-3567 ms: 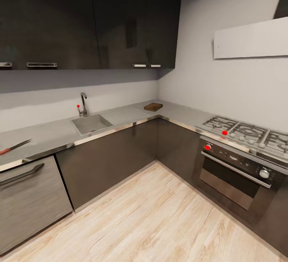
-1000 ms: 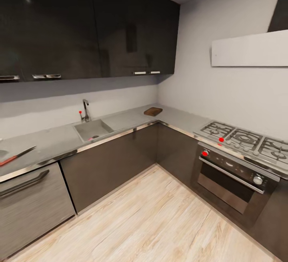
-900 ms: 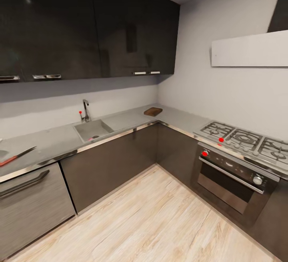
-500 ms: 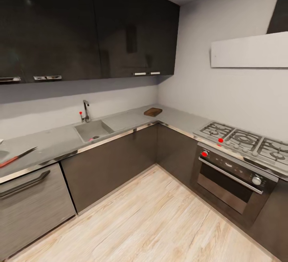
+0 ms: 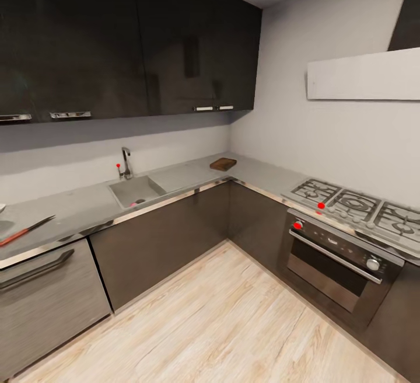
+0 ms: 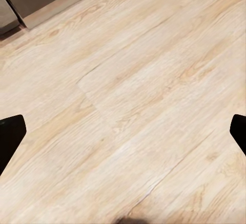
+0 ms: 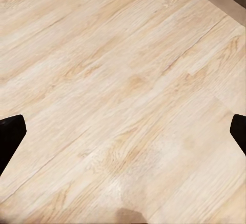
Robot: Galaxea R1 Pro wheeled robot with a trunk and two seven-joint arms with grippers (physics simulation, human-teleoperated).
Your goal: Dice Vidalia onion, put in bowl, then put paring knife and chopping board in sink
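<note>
Robot is standing near the sink (image 5: 135, 190); both end effectors, left (image 6: 123, 131) and right (image 7: 123, 131), are hanging spread over floor; advisable: stopping square to sink, knife (image 5: 26, 231) left of it, board (image 5: 223, 164) right.

Even soft light, glossy reflective cupboards (image 5: 128, 38), slight blur, wide-angle edge stretch
</note>
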